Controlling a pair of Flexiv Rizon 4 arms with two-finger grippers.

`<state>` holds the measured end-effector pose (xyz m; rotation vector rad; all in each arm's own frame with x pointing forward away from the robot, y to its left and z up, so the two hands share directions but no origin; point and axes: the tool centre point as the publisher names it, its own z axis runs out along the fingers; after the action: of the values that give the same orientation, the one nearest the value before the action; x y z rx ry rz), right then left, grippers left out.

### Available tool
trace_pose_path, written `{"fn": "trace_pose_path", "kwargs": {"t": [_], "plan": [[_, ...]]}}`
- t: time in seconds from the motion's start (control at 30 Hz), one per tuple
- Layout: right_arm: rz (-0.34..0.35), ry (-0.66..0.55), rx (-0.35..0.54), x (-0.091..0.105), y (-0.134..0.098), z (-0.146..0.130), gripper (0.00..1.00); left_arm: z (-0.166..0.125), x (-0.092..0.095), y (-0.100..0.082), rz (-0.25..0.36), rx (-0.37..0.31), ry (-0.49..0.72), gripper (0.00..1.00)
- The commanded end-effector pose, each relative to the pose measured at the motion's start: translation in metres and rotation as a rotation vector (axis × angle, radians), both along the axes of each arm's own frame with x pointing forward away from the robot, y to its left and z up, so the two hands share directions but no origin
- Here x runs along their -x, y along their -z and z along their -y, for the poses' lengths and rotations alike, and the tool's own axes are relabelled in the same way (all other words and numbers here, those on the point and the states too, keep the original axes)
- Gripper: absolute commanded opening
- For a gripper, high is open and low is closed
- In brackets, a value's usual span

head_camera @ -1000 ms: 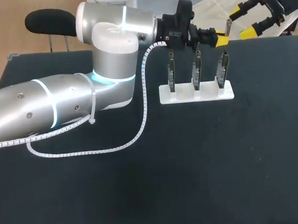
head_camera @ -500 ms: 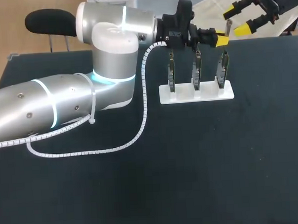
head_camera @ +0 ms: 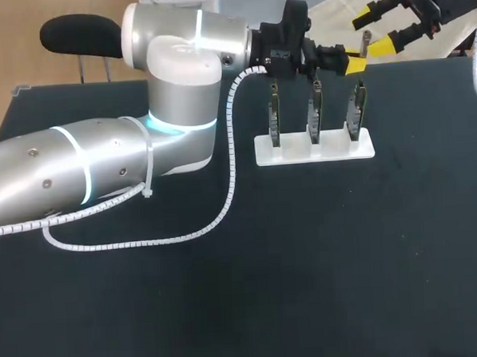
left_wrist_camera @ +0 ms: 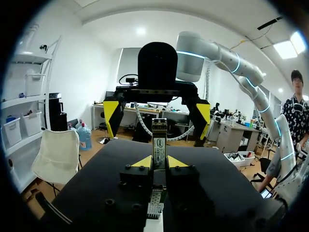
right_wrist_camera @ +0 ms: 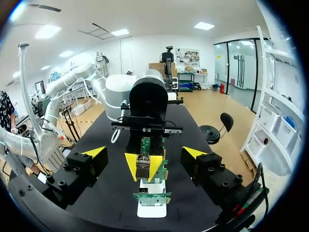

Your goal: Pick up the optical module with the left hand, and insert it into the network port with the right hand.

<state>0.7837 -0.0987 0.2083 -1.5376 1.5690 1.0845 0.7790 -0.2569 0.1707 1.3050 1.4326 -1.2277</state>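
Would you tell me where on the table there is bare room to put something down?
The near half of the table, in front of the cable and the rack, is bare, as is the strip between rack and right edge. The far edge is crowded: the left tool holds the module over the rack, with the open right tool close by.

1 module, 3 boards (1 stand)
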Motion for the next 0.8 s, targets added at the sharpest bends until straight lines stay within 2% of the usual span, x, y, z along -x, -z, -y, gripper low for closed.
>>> {"fn": "trace_pose_path", "kwargs": {"t": [0.03, 0.17, 0.2, 0.23, 0.27, 0.3, 0.33, 0.8], "plan": [[0.007, 0.012, 0.0, 0.0062, 0.0006, -0.0006, 1.0, 0.0002, -0.0001, -0.0004, -0.001, -0.002, 0.0, 0.0], [0.007, 0.019, -0.002, 0.0066, 0.0006, -0.0005, 1.0, 0.0002, -0.0001, -0.0004, -0.001, -0.002, 0.0, 0.0], [0.008, 0.02, -0.003, 0.0066, 0.0004, -0.0002, 0.93, 0.0002, -0.0001, -0.0004, -0.001, -0.002, 0.0, 0.0], [0.01, 0.022, -0.004, 0.0066, 0.0002, 0.0, 0.5, 0.0002, -0.0001, -0.0004, -0.001, -0.002, 0.0, 0.0], [0.011, 0.023, -0.006, 0.0067, 0.0001, 0.0002, 0.32, 0.0002, -0.0001, -0.0004, -0.001, -0.002, 0.0, 0.0], [0.011, 0.024, -0.006, 0.0067, 0.0001, 0.0003, 0.1, 0.0002, -0.0001, -0.0004, -0.001, -0.002, 0.0, 0.0], [0.013, 0.025, -0.007, 0.007, 0.0, 0.0004, 0.0, 0.0002, -0.0001, -0.0004, -0.001, -0.002, 0.0, 0.0], [0.011, 0.019, 0.002, 0.0112, 0.0017, 0.002, 0.0, 0.0002, -0.0001, -0.0004, -0.001, -0.002, 0.0, 0.0]]}}
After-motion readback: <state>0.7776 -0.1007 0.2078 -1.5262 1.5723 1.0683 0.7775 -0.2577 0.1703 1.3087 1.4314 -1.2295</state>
